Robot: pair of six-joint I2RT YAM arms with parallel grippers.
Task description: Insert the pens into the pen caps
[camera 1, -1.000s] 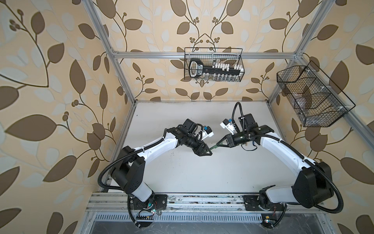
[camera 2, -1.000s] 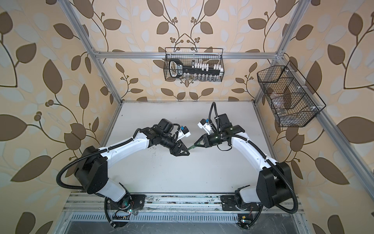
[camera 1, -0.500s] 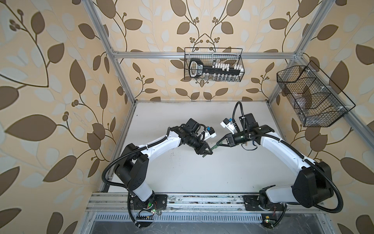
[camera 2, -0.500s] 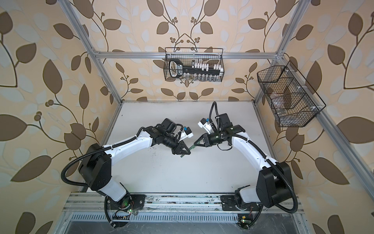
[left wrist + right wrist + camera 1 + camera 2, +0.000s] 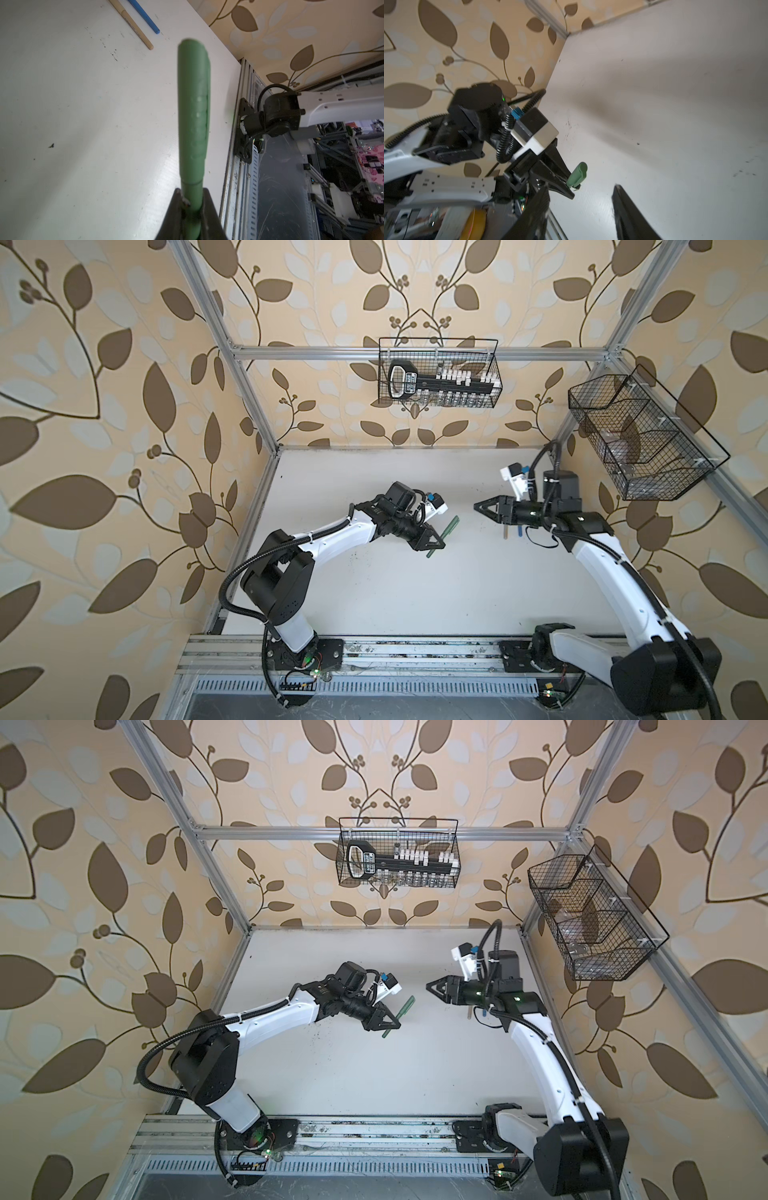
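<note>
Left gripper (image 5: 192, 193) is clamped on the capped green pen (image 5: 193, 116), its long axis angled toward the right gripper (image 5: 486, 509), whose jaws hang apart and empty. The tan pen (image 5: 504, 532) and blue pen (image 5: 519, 531) lie on the table (image 5: 395, 605) right under that right arm, so it's way nearer those 2.

**Both top views:** bright, even, diffuse light. The white table (image 5: 415, 593) is evenly lit, with only faint, soft shadows under the 2 arms (image 5: 332, 537). Wide-angle stretching of the wallpaper (image 5: 104, 448) toward the edges.

**Left wrist view:** the near green pen (image 5: 193, 116) is out of focus, the table behind it sharp.

**Right wrist view:** dimmer, motion-blurred throughout, with broad soft shadows across the table.
</note>
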